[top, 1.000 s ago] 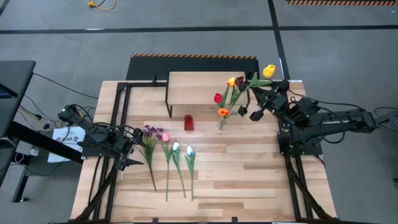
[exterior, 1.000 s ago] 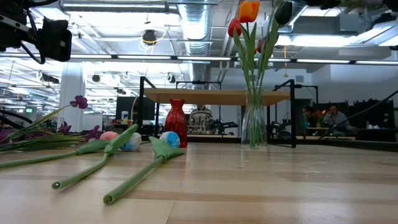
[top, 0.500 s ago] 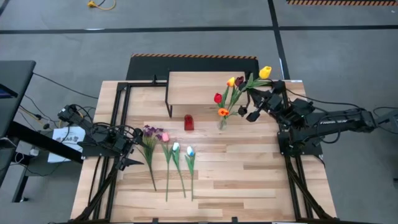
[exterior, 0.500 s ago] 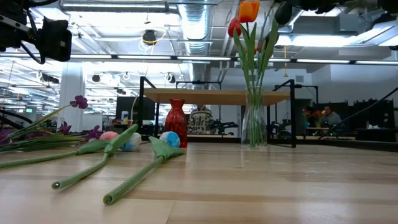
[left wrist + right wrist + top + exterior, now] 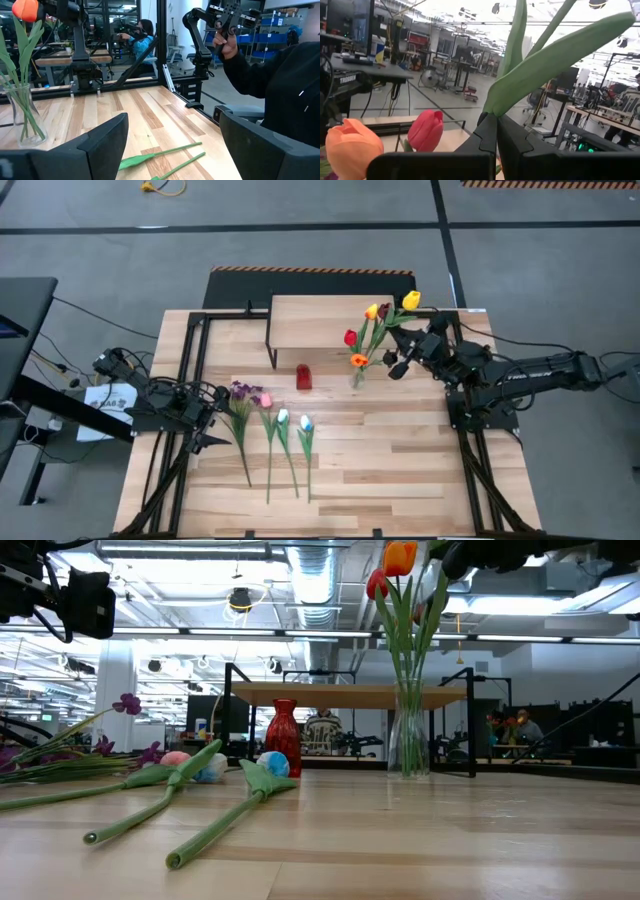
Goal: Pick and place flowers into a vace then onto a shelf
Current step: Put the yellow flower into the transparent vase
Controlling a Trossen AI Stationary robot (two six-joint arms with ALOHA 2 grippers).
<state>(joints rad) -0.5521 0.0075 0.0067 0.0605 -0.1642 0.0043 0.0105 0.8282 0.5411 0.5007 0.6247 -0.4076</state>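
Right gripper [image 5: 405, 348]: above the table's far right part, just right of the vase; fingers [image 5: 490, 131] pressed together on a green stem, clamped on the yellow tulip.
Yellow tulip [image 5: 410, 301]: held up in the air, head over the shelf's right end, stem slanting down toward the gripper; broad leaves [image 5: 555, 55] rising past the fingers in the right wrist view.
Left gripper [image 5: 208, 420]: held well above the table's left side, just left of the lying flowers; jaws spread wide, nothing between them; both fingers [image 5: 107, 145] apart in the left wrist view.
Vase [image 5: 409, 740]: clear glass, upright on the table in front of the shelf's right part.
Flowers in vase: red tulip [image 5: 351, 338], orange tulip [image 5: 359, 361], yellow-orange bloom [image 5: 372, 311] and dark maroon bloom [image 5: 384, 310], stems gathered in the glass, heads fanning toward the shelf.
Flowers on table: purple sprigs [image 5: 241, 391], pink tulip [image 5: 265, 400], white tulip [image 5: 283, 417] and a pale blue-white tulip [image 5: 305, 423], lying side by side left of centre, stems pointing toward the near edge.
Red vase [image 5: 304, 377]: small, upright, just in front of the shelf, left of the glass vase.
Shelf [image 5: 310, 320]: at the table's far side, top bare.
Table [image 5: 400, 470]: light planks, near right part bare.
Person [image 5: 270, 85]: dark sleeve and raised hand beyond the table, in the left wrist view.
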